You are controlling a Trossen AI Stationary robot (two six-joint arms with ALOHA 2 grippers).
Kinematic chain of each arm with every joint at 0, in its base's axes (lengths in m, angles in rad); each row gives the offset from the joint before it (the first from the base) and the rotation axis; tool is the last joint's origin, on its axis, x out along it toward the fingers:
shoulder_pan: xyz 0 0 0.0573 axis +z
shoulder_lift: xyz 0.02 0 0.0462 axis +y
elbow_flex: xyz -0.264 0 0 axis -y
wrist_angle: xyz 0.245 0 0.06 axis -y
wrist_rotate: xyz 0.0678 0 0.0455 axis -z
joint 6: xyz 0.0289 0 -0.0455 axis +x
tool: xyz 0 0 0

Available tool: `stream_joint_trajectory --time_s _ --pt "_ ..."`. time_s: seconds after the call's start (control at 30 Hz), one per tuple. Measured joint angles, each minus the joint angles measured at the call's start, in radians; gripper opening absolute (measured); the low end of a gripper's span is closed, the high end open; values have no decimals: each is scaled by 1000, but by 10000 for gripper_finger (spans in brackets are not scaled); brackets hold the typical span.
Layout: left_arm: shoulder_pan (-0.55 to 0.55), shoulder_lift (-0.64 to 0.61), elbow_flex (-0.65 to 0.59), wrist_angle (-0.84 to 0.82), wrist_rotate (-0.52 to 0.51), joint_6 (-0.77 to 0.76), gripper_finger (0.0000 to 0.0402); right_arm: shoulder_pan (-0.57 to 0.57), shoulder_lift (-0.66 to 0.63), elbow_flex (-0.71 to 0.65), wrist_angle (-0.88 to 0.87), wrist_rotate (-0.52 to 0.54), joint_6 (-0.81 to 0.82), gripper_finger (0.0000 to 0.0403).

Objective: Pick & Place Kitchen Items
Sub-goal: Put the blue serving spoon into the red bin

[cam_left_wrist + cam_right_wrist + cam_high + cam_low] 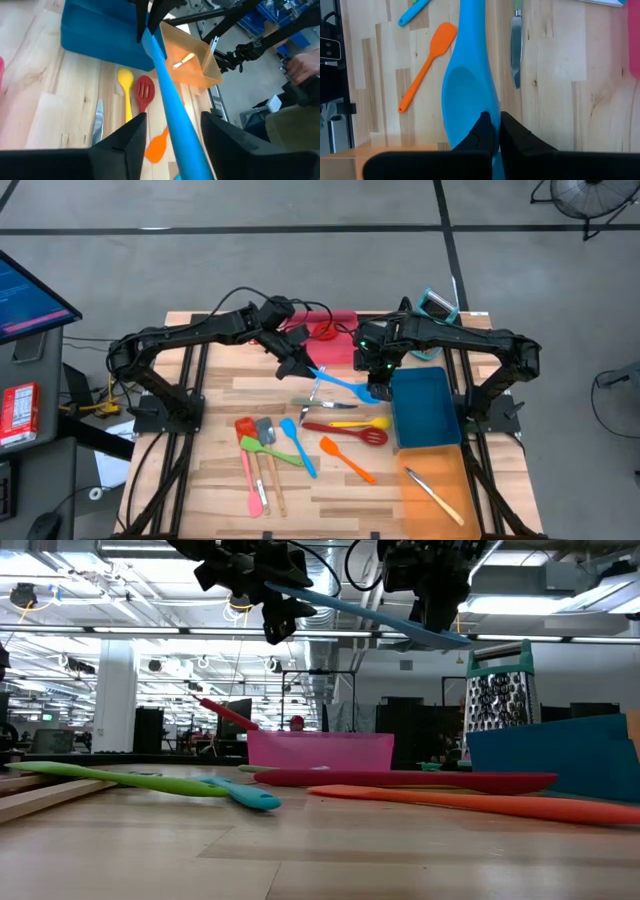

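Clenching the blue spoon (469, 85) bowl, the right claw (494, 131) is holding it still in the air; the left claw (172, 131) is straddling its handle, released.

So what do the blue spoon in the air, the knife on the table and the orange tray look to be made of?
Blue spoon: likely silicone or plastic, smooth, even colour, soft sheen. Knife: metal by its look, grey reflective blade. Orange tray: probably thin plastic, since its walls look slightly see-through. None of this is certain from looks alone.
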Motion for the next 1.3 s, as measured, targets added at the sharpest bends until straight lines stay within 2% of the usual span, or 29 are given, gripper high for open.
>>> stream_joint_trajectory --time_s 0.23,0.37,0.63,0.9,1.17,1.3 --pt "0 0 0 -20 -18 6 128 0 0 0 2 2 1 1" --pt "0 0 0 -16 -50 6 116 -1 0 0 3 5 1 1" --pt "0 0 0 -10 -50 -4 96 -1 0 0 6 5 8 1" --pt "0 0 0 -8 -52 -53 36 -1 0 -1 8 6 22 2" --pt "0 0 0 -7 -52 -76 35 0 0 -1 12 6 21 10" --pt "0 0 0 -5 -53 -75 34 0 0 -1 26 3 22 47"
